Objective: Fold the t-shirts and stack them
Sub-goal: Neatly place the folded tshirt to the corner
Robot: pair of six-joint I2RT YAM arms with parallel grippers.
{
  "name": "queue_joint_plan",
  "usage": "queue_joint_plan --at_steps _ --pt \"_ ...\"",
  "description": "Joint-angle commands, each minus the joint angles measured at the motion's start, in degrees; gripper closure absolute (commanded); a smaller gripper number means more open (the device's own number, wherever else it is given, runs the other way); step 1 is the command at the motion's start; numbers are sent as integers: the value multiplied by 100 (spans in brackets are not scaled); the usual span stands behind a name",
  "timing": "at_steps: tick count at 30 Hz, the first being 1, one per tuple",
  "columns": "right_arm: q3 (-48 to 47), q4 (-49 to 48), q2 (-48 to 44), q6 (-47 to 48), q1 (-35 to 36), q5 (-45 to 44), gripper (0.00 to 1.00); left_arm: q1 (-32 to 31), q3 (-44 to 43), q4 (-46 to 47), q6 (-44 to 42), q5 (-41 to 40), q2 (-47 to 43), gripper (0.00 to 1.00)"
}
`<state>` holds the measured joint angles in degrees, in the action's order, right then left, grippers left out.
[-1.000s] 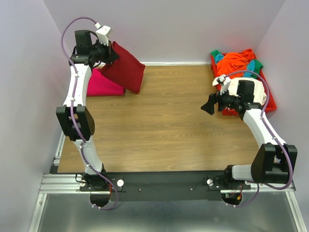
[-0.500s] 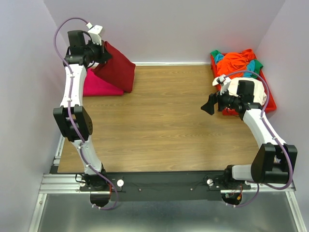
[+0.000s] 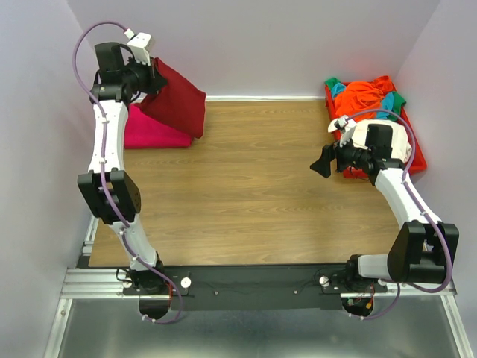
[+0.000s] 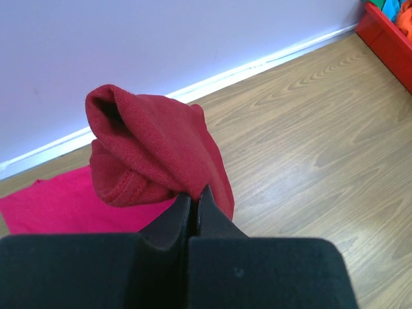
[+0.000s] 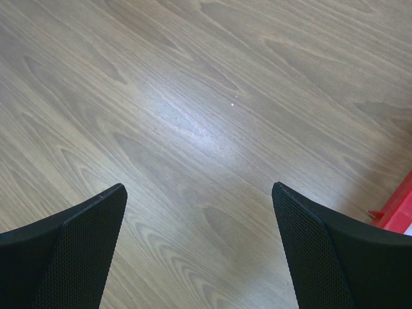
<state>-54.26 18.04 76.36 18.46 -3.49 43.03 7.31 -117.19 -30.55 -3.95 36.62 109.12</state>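
While the left gripper pinches a bunched dark red cloth t-shirt above the far-left corner of the wooden table, a flat magenta-pink cloth t-shirt lies beneath. Right gripper gapes wide, empty, over table's right side, near heaped orange shirts.

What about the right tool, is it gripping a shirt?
No, the right tool hangs wide open above the wooden table, holding nothing.

Maroon t-shirt hangs bunched over the flat magenta t-shirt; other shirts heaped far right.
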Motion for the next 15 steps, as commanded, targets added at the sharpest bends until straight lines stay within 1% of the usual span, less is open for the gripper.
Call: queue_joint_plan --at_steps 1,8,15 --pt "73 -55 -16 61 -38 66 0 113 29 163 78 -50 -383 100" --pt "73 -55 -7 61 -38 48 0 174 152 163 78 -67 -471 100" --pt "73 -55 -7 70 -38 48 0 227 161 163 69 -146 -366 100"
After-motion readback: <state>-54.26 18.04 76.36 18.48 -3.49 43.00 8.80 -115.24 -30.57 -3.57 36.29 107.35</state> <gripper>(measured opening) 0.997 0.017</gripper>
